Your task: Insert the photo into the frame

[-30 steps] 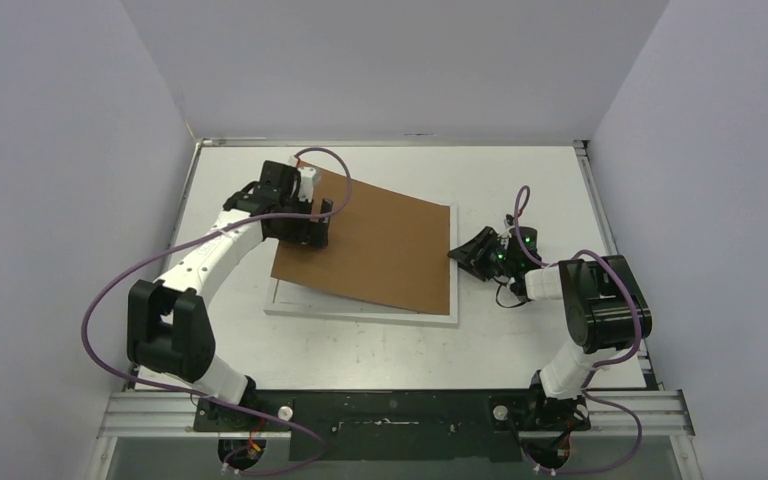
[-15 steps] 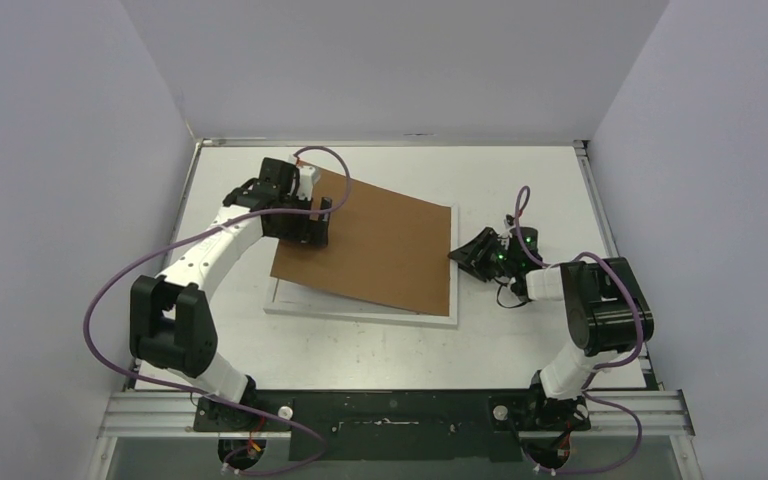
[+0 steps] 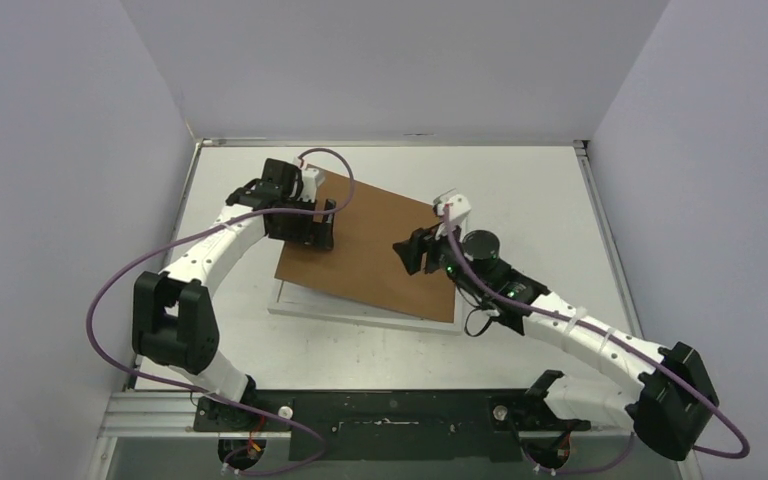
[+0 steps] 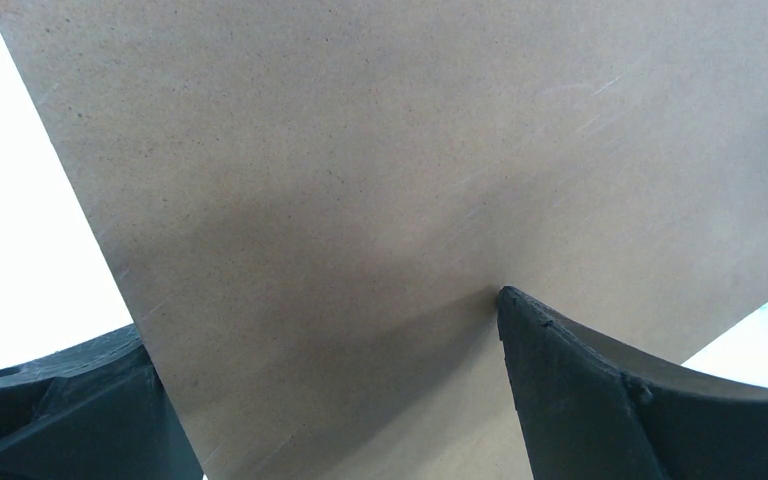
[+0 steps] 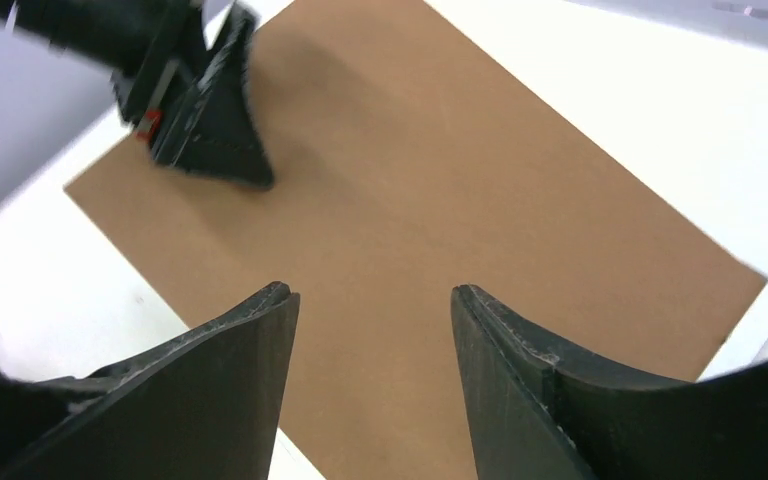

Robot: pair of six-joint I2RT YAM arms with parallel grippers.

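The photo is nowhere in sight; whether it lies under the brown backing board (image 3: pixel 375 250) cannot be told. The frame (image 3: pixel 360 317) lies flat on the counter (image 3: pixel 520 190), and only its white near, left and right edges show from beneath the board. The board sits tilted on it, far-left corner raised and near edge resting on the frame.

The likely trouble is that raised corner. The left claw is open and not gripping the edge, so the board could slip out and slap down, knocking the frame askew. Dragging the board sideways could also pull the frame along with it.

The left claw (image 3: pixel 318 228) is open around the board's far-left edge, one finger above and one below. The right claw (image 5: pixel 370 300) hovers above the board's right half, fingers part open, holding nothing and apparently clear of the surface.
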